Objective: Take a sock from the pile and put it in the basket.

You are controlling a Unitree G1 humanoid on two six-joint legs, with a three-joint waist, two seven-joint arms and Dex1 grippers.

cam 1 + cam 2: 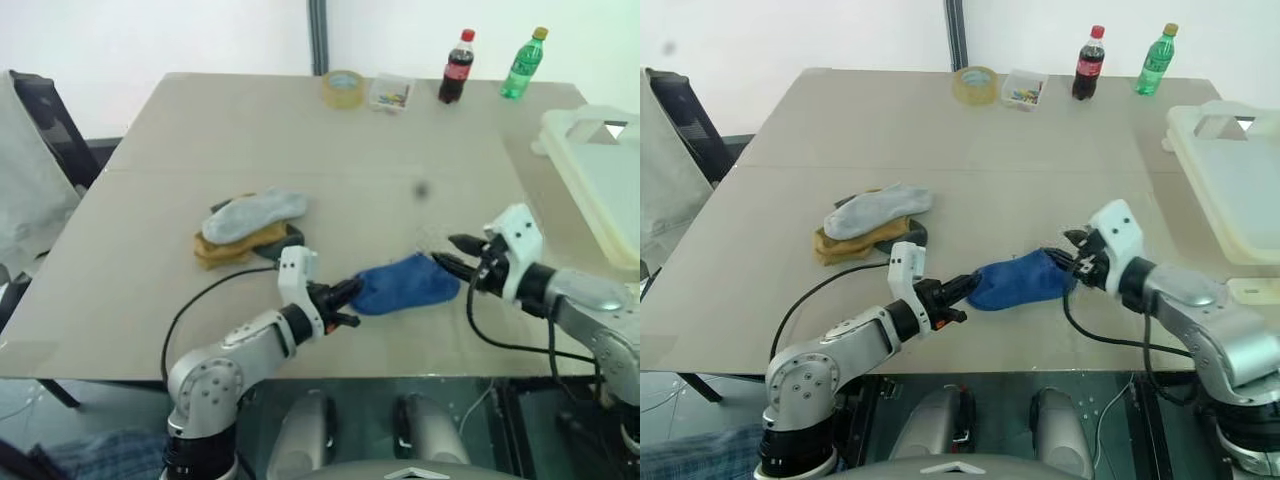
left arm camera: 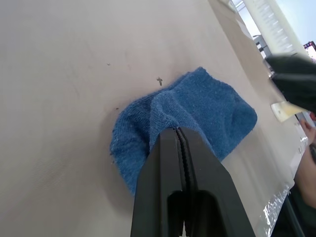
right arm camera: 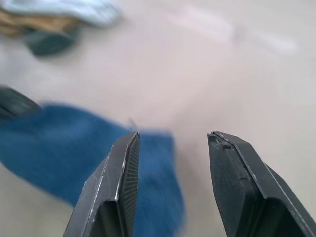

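Note:
A royal blue sock [image 1: 405, 285] lies on the table near its front edge, apart from the pile. My left gripper [image 1: 352, 300] is shut on the sock's left end, the cloth pinched at its tips [image 2: 177, 131]. My right gripper [image 1: 450, 252] stands open at the sock's right end, and nothing is between its fingers [image 3: 123, 173]. The pile [image 1: 248, 228] lies further back on the left, a grey sock on top of mustard and dark ones. The pale cream basket [image 1: 600, 180] stands at the table's right edge.
At the back of the table stand a tape roll [image 1: 343, 88], a small clear box [image 1: 390, 92], a cola bottle [image 1: 457, 67] and a green bottle [image 1: 523, 63]. A chair [image 1: 40, 130] stands off the left side. Black cables trail from both wrists.

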